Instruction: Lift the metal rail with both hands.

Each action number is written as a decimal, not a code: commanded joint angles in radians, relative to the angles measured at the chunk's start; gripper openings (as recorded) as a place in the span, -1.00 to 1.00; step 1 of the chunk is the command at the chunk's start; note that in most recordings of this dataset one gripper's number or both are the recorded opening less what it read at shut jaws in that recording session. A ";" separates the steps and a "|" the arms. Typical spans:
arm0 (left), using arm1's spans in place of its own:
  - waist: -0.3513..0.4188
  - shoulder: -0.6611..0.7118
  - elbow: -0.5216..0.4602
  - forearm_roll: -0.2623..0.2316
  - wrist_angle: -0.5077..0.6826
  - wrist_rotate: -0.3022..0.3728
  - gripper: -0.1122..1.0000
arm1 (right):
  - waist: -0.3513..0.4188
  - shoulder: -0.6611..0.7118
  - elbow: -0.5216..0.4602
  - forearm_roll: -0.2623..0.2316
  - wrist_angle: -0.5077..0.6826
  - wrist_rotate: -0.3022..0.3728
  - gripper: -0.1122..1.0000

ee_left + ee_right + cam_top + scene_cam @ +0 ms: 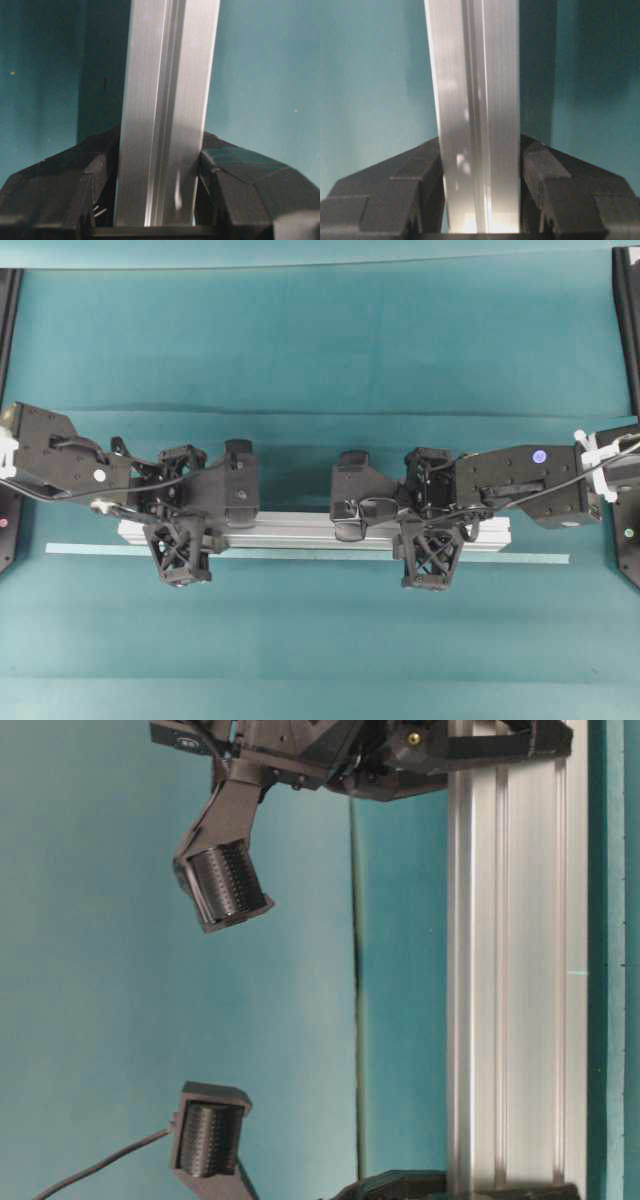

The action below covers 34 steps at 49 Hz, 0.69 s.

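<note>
Both sets of jaws clamped on the metal rail [300, 530], left gripper [180, 540], right gripper [428, 545]. Raise both evenly, keep rail level, grips firm.

open cloth [320, 350] behind, tape strip [520, 559] (thin) ahead

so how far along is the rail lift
Done: the left gripper and right gripper are each shut on the metal rail. In hand: the rail's shadow sits offset on the cloth, so it looks raised. Left: possibly lifting higher; final height can't be told.
</note>
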 commanded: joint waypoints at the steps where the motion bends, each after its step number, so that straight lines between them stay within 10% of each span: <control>1: 0.006 0.000 -0.006 -0.003 -0.015 -0.031 -0.14 | 0.011 0.005 0.003 0.008 -0.006 0.000 -0.10; 34: 0.008 0.023 0.003 -0.003 -0.061 -0.029 -0.14 | -0.002 0.020 0.029 0.008 -0.046 0.000 -0.10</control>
